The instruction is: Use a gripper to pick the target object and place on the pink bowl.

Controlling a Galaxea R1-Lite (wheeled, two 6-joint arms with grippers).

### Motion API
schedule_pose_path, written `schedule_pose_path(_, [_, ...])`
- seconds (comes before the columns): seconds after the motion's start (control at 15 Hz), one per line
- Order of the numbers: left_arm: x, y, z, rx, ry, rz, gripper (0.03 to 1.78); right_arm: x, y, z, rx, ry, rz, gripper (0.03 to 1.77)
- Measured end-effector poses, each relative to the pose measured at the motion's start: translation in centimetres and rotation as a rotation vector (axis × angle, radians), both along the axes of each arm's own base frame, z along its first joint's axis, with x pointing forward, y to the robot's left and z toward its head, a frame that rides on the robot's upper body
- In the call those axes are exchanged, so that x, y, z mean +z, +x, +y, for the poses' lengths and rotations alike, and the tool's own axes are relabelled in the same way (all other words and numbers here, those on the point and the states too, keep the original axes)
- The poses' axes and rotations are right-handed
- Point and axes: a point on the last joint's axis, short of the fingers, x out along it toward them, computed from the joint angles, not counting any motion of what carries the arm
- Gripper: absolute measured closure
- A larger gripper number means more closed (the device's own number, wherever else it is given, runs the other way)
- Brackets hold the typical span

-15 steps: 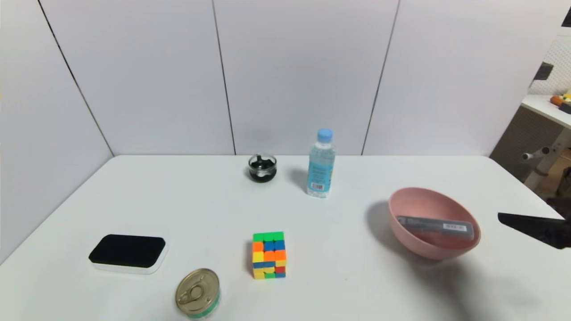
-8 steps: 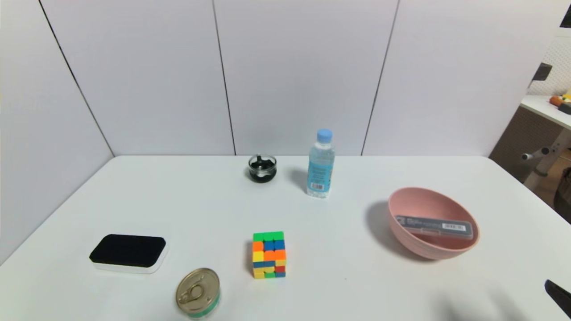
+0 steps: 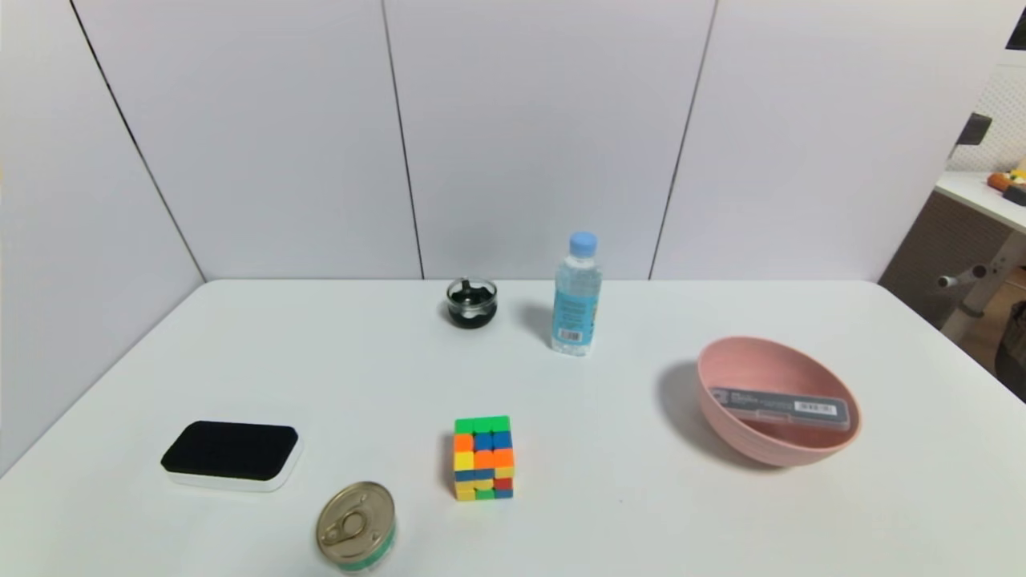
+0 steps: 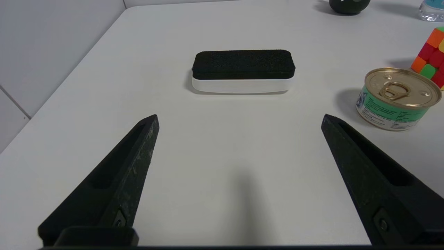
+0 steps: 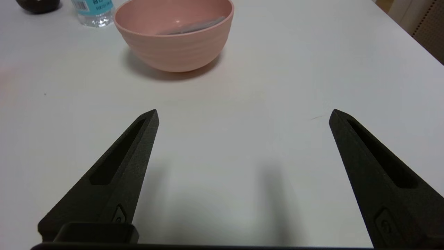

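Observation:
The pink bowl (image 3: 741, 365) stands on the right of the white table, and the dark grey case (image 3: 779, 407) with its white barcode label lies across its inside. In the right wrist view the pink bowl (image 5: 177, 48) is well ahead, with a strip of the case (image 5: 194, 27) showing over the rim. My right gripper (image 5: 242, 114) is open and empty over bare table, short of the bowl. My left gripper (image 4: 239, 118) is open and empty near the table's front left. Neither gripper shows in the head view.
A black-topped white eraser pad (image 3: 231, 453) and a tin can (image 3: 355, 526) sit front left, a colour cube (image 3: 482, 457) in the middle. A water bottle (image 3: 576, 294) and a small glass dish (image 3: 471, 302) stand at the back. A wall bounds the table's left side.
My right gripper has drawn back from beside the bowl, down toward the front right, and out of the head view. The case stays in the bowl.

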Motion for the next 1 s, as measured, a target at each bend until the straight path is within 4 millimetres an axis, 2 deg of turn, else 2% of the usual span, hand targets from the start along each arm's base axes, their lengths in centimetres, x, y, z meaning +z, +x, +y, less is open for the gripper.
schedule_pose_path(1.0, [0.00,0.00,0.00,0.000,0.000,0.000,0.12,-0.24,-0.47,0.00,-0.007,0.032,-0.058,0.11])
